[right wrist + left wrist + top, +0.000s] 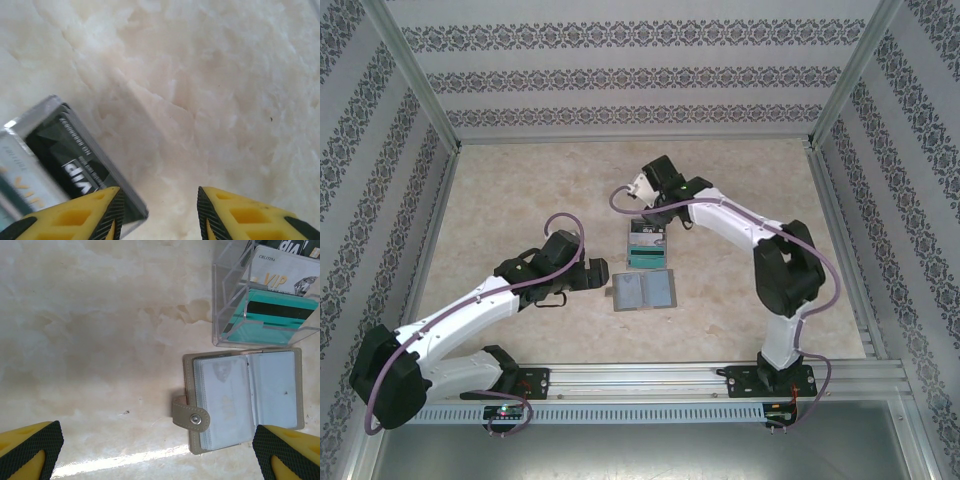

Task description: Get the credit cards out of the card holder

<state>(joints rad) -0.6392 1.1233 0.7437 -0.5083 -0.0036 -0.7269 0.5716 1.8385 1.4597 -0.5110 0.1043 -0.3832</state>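
The card holder (245, 400) lies open and flat on the table, its bluish-grey pocket panels up and its snap tab (192, 415) folded over the left edge. It also shows mid-table, the card holder (643, 291). Credit cards lie in a clear box (235, 335) just beyond it: a teal card (275, 315) with a black stripe and a grey VIP card (285, 275). My left gripper (157, 455) is open wide, low over the table, with the holder by its right finger (280, 450). My right gripper (160, 200) is about half open and closing over bare table beside the box, where a dark VIP card (70, 155) shows.
The tabletop (520, 200) is pale marble, fenced by patterned walls (620, 70) and aluminium posts. The clear box of cards (647, 245) stands between the two grippers, my left gripper (598, 278) by the holder's left edge, my right gripper (645, 200) beyond the box.
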